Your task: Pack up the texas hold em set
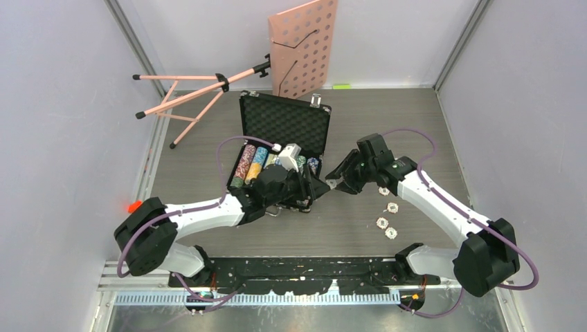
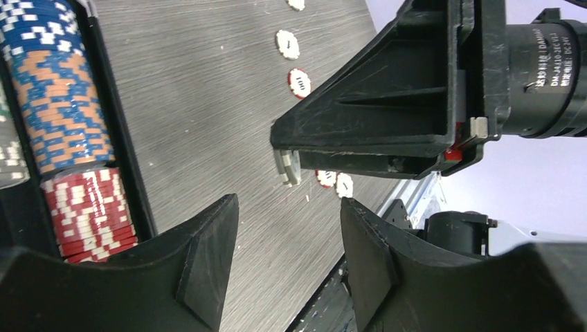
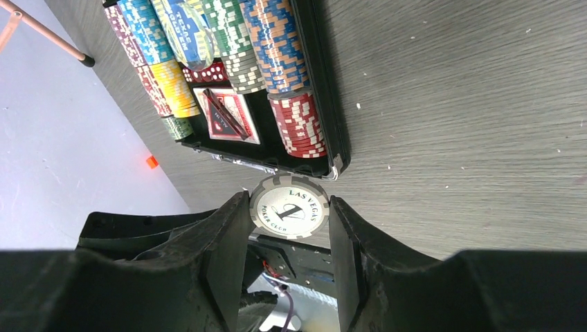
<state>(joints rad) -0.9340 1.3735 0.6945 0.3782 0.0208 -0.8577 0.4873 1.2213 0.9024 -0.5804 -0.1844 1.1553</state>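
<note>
Clearance is slight — my right end effector (image 3: 287, 206) pinches a grey-striped white poker chip (image 3: 289, 213), open black foam-lined case (image 1: 284, 123) just left; left end effector (image 2: 287, 207) half-open, empty.

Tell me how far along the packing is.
Done: the case holds rows of chips and cards. In hand: the right gripper grips a white chip beside the case; the left gripper is open and empty. Left: the loose chips on the table, then shutting the lid.
</note>
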